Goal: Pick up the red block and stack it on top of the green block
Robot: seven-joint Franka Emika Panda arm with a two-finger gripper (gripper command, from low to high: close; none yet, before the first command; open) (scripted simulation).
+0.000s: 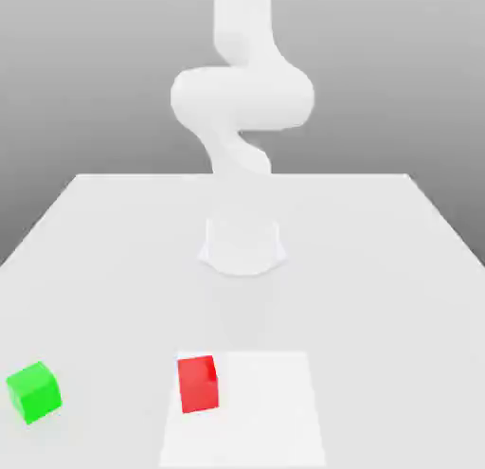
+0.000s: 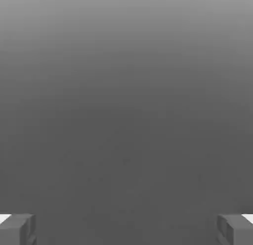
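From my station I have the end effector [image 2: 126, 230] in the hand view, its two fingers spread wide at the lower left and lower right corners of the frame, with nothing between them; it is released. Behind them I see a plain grey expanse, paler along the upper edge of the frame and darker below. In the exterior view I see the white robot arm [image 1: 242, 98] rising from its base [image 1: 242, 247] at the center of the frame, over the far part of the pale bench [image 1: 360, 268], and running up past the upper edge. A rounded, bulky section of it lies crosswise in the upper middle of the frame. The red block [image 1: 198, 385] sits in the lower middle of the frame, a little toward the exterior view's left, on the left part of a white rectangular patch [image 1: 270, 410] that reaches down to the bottom of the frame. The green block [image 1: 34, 393] rests directly on the bench at the lower left, close to the frame's edge and turned so that a corner points toward me. The two blocks are well apart, at nearly the same height in the frame, and the green one has nothing on top of it.
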